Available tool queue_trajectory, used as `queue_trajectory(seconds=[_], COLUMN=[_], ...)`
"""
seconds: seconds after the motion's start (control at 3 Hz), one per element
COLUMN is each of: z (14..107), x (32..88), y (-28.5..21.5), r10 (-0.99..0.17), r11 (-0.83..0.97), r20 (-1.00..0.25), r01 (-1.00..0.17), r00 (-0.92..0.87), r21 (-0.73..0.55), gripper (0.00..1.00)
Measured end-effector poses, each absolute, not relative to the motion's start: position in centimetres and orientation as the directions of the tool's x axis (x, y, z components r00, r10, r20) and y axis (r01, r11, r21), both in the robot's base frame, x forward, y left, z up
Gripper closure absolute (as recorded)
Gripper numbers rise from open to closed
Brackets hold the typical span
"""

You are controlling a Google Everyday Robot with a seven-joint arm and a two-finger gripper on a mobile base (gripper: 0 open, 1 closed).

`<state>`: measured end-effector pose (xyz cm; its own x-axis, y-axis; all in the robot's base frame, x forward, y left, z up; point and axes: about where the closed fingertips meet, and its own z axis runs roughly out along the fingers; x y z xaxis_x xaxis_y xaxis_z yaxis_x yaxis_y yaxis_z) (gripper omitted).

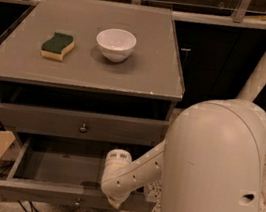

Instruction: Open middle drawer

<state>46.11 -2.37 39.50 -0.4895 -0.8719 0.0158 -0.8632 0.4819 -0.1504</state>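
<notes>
Reaching low, my pincer (115, 200) at the pulled-out middle drawer (32, 193) front edge, its grip I couldn't tell, bowl (115, 44) and sponge (58, 46) sat on desk (142, 79).

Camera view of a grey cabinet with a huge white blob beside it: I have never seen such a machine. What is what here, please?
This is one picture from a single camera looking down at the cabinet; where the camera is mounted is not known. The big white rounded shell on the right is part of a mobile robot's arm. Its jointed end bends down to the left. The gripper, the robot's hand, is low at the front of the pulled-out grey middle drawer. I cannot tell whether it holds anything. Above is another grey drawer with a small round knob, pulled out far less. On the grey cabinet top lie a green-and-yellow sponge and a white round bowl, side by side but apart.
</notes>
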Motion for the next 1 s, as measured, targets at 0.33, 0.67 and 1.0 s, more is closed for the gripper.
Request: queue_trajectory(seconds=[0.33, 0.67, 1.0], z=[39.5, 39.49, 39.49], x=[46.11, 46.11, 46.1], y=[-2.37, -2.37, -2.37], r10=[-0.872, -0.872, -0.872], r11=[0.482, 0.482, 0.482], r20=[0.016, 0.016, 0.016], r01=[-0.863, -0.863, -0.863], r00=[-0.489, -0.489, -0.489], r21=[-0.15, -0.15, -0.15], gripper=[0.59, 0.27, 0.04])
